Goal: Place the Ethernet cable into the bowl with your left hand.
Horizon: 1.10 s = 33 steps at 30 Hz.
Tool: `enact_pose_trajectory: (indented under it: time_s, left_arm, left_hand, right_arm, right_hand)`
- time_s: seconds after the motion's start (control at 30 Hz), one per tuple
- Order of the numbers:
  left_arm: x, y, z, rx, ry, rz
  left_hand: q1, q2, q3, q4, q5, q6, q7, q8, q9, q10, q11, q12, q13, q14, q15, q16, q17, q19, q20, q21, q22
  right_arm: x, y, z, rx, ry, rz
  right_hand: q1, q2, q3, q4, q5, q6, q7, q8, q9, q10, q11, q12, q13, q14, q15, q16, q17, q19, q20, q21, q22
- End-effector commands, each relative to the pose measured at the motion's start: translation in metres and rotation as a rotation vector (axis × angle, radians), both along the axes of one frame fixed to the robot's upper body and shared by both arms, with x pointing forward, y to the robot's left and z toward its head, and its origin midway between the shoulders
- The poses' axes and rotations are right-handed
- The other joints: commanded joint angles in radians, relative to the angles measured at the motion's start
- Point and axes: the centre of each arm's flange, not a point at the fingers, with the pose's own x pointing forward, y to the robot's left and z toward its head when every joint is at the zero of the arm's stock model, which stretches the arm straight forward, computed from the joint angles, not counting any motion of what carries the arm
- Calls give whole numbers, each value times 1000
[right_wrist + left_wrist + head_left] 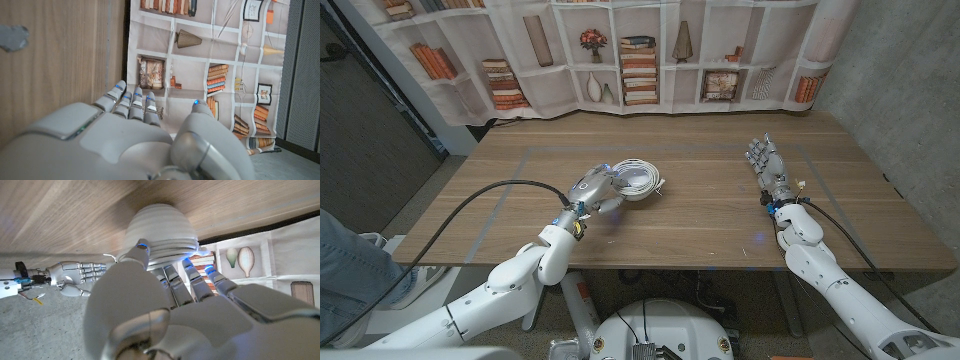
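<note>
1. Well, the Ethernet cable [642,181] is a white coil, and it looks like it sits in or on the white bowl [638,185] near the middle of the wooden table [700,215]. In my left wrist view the coil [172,250] wraps by the bowl's [159,225] rim, but I cannot tell if it is all the way inside.
2. I think the cable is light and bendy, and a bit springy, so loops may pop out. The plug end is hard and small. The best place to hold it is across a few loops at once, so the coil stays together.
3. My left hand [595,190] is right at the bowl's left side. My fingers [192,277] reach to the coil and seem to touch it. I cannot tell if I am pinching it or have let go.
4. My right hand [767,168] is well apart on the other side of the table. It holds nothing, and its fingers [131,102] are straight and close together.
5. Behind the table hangs a curtain [650,50] with shelves printed on it.
</note>
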Motion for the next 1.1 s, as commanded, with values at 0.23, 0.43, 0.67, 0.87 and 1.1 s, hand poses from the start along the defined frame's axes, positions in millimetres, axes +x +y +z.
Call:
enact_pose_trajectory:
  time_s: [0.23,0.43,0.67,0.87,1.1]
  left_arm:
    - [-1,1,1,11,53,4]
    - [0,1,1,21,85,7]
    - [-2,1,4,24,82,10]
    - [-4,1,6,21,73,0]
    - [-5,0,8,20,65,-4]
  left_hand:
    - [-58,-16,-18,27,18,-88,12,-29,5,-101,28,5,2,-66,-59,-2,7,-44,14,-1,3]
    - [-113,-28,-40,53,31,-197,34,-50,7,-177,45,6,1,-112,-34,-1,8,-80,31,-2,3]
    - [-129,-32,-48,60,36,-234,34,-53,8,-201,51,7,2,-132,-25,-2,8,-89,40,-1,3]
    - [-135,-34,-51,63,38,-237,35,-49,9,-207,52,9,2,-134,-24,0,8,-90,42,0,3]
    - [-140,-35,-53,65,41,-236,34,-44,9,-206,50,13,2,-133,-26,3,8,-89,45,2,3]
  right_arm:
    - [0,1,1,-6,0,1]
    - [1,1,3,-7,-2,2]
    - [2,0,3,-4,-3,3]
    - [2,0,2,-2,0,2]
    - [3,0,1,0,-1,3]
  right_hand:
    - [13,8,6,-8,1,7,-4,7,2,9,-1,-1,6,9,3,-1,3,8,-17,-1,6]
    - [16,8,7,-10,1,7,-4,7,2,10,-1,-1,6,9,3,-1,2,7,-16,-1,6]
    - [19,9,8,-12,1,7,-5,7,2,10,0,-1,6,11,2,0,2,9,-15,-1,6]
    - [21,10,9,-14,0,7,-4,7,2,9,-1,-1,6,11,2,-1,2,9,-14,-2,6]
    - [23,11,10,-16,0,7,-5,7,2,10,0,-1,6,11,3,-1,2,9,-13,-2,6]
